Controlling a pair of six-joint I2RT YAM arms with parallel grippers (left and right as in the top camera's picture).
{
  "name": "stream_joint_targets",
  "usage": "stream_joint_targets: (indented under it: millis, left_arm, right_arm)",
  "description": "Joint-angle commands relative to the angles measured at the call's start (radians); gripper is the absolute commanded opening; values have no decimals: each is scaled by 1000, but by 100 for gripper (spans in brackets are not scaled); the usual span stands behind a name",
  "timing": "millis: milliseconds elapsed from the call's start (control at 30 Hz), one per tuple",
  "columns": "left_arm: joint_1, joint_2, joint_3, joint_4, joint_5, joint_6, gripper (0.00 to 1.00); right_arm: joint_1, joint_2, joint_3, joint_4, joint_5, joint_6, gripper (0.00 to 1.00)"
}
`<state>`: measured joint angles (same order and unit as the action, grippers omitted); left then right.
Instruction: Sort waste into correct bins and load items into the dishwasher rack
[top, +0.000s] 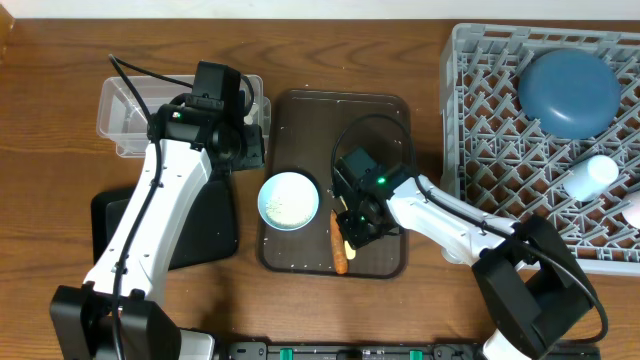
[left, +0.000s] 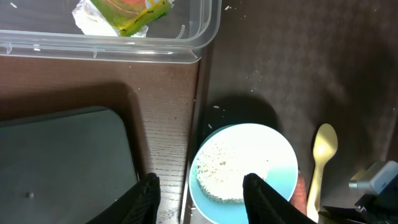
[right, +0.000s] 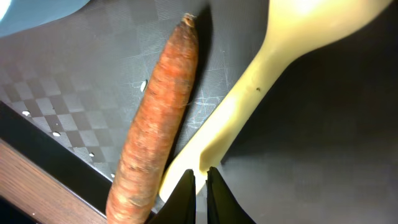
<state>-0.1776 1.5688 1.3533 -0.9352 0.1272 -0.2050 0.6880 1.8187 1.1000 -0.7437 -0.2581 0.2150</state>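
A pale blue bowl holds rice (left: 230, 168) on the dark brown serving tray (top: 380, 120). My left gripper (left: 202, 200) is open, its fingers high up and to the left of the bowl. The orange carrot (right: 158, 124) lies beside the pale yellow spoon (right: 280, 56). My right gripper (right: 200, 183) is nearly shut just above the spoon's handle end. The clear tub (left: 124, 46) holds the yellow-green wrapper (left: 127, 12) and white tissue (left: 87, 20). The black tray (top: 190, 225) lies below the tub. The grey rack (top: 480, 110) holds the dark blue plate (top: 568, 88) and a light blue cup (top: 590, 175).
A white cup (top: 633, 210) shows at the rack's right edge. A few loose rice grains (left: 254, 76) lie on the serving tray. The left arm hides part of the clear tub in the overhead view. Bare wooden table (top: 60, 150) lies to the left.
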Motion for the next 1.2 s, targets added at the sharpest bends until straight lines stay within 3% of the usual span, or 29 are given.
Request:
stream_joint_targets:
  millis: [0,33,67,100,267,333,400,567,967,1067,1167]
  left_arm:
    - [4,-4,-9,-2,-9,10,46]
    - [4,-4,-9,-2,-9,10,46]
    - [4,-4,-9,-2,-9,10,46]
    - [4,-4,-9,-2,-9,10,46]
    - [4,-4,-9,-2,-9,10,46]
    - [4,-4,-9,0,-9,10,46]
    - [4,-4,-9,1,-9,10,46]
    - [4,-4,-9,0,-9,10,46]
    - [4,-4,-9,1,-9,10,46]
    - [4,-4,-9,0,-9,10,46]
    - [4,-4,-9,0,-9,10,46]
  right_arm:
    - [4,1,-9,0,-3,-14,9]
    - [3,1,-9,0,-3,-14,12]
    - [3,1,-9,0,0,-14,21]
    - [3,1,-9,3,6,-14,37]
    - [2,1,-9,65,142,56,43]
    - [-4,1,-9,132,198,85,59]
    - [-9,1,-9,192,202,84,64]
    - [-8,1,-9,260,221,84,61]
    - [3,71,-9,243,275,159,56]
    - [8,90,-9,239,269,160,47]
    - [13,99,-9,213,269,201,32]
